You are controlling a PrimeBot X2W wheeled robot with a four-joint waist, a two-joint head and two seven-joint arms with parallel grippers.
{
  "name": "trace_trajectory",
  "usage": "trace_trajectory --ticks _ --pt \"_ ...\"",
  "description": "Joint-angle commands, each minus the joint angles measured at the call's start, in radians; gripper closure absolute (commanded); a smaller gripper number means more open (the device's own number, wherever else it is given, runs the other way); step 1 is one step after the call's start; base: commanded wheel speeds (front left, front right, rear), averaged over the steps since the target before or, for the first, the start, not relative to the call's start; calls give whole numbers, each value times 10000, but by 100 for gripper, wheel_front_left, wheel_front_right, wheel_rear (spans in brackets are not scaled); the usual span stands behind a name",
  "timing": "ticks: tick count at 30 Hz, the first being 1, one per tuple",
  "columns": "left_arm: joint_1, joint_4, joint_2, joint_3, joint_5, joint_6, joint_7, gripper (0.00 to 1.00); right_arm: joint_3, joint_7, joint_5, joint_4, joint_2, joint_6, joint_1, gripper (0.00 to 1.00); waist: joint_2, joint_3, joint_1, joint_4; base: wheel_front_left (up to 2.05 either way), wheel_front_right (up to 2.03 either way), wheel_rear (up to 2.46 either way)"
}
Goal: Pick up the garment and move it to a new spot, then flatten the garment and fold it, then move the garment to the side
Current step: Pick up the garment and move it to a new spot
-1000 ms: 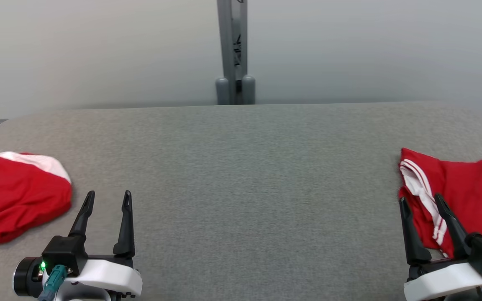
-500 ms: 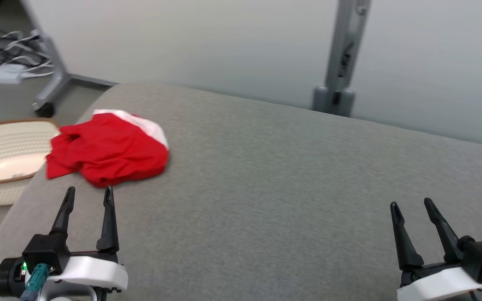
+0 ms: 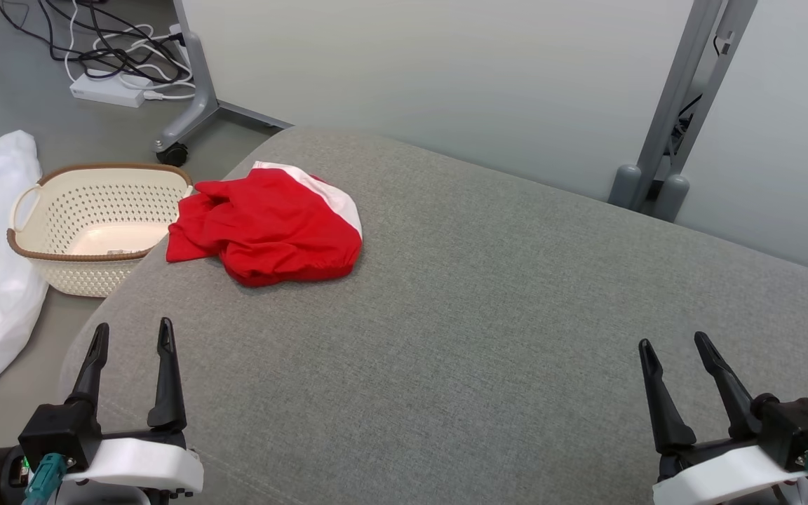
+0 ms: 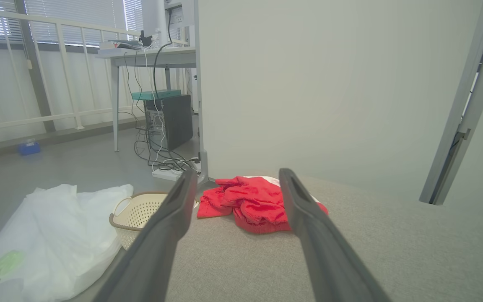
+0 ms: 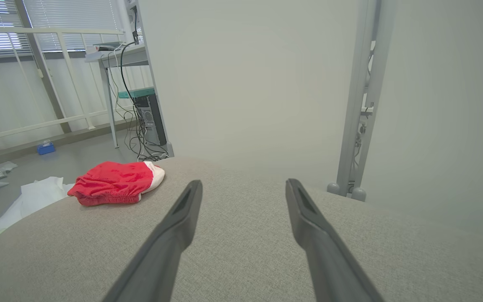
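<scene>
Garment (image 3: 271, 231) lies ahead of left fingers (image 3: 167, 379), seemingly well apart.

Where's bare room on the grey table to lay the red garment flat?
Bare: the wide middle of the table between the left gripper and the right gripper, up to the far edge. Crowded: the far-left corner, where the crumpled garment lies at the edge, beside the basket on the floor.

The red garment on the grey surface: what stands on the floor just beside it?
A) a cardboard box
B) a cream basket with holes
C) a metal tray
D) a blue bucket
B: a cream perforated basket stands on the floor next to the red garment.
</scene>
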Motion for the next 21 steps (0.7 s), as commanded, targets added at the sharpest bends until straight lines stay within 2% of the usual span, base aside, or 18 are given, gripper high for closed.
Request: trace_trajectory --ticks 1,13,21 --pt "16 -40 80 32 -30 47 -38 0 29 -80 63 34 -43 -1 -50 0 -1 29 0 -58 0 0 0" --pt "-518 -144 123 37 -145 -44 -64 0 -20 -53 84 65 -43 -1 -65 0 -1 110 0 -189 0 0 0" --pt "-2539 -447 804 378 35 -154 385 0 276 201 -195 -92 -46 -1 -362 0 -1 491 0 -541 0 0 0"
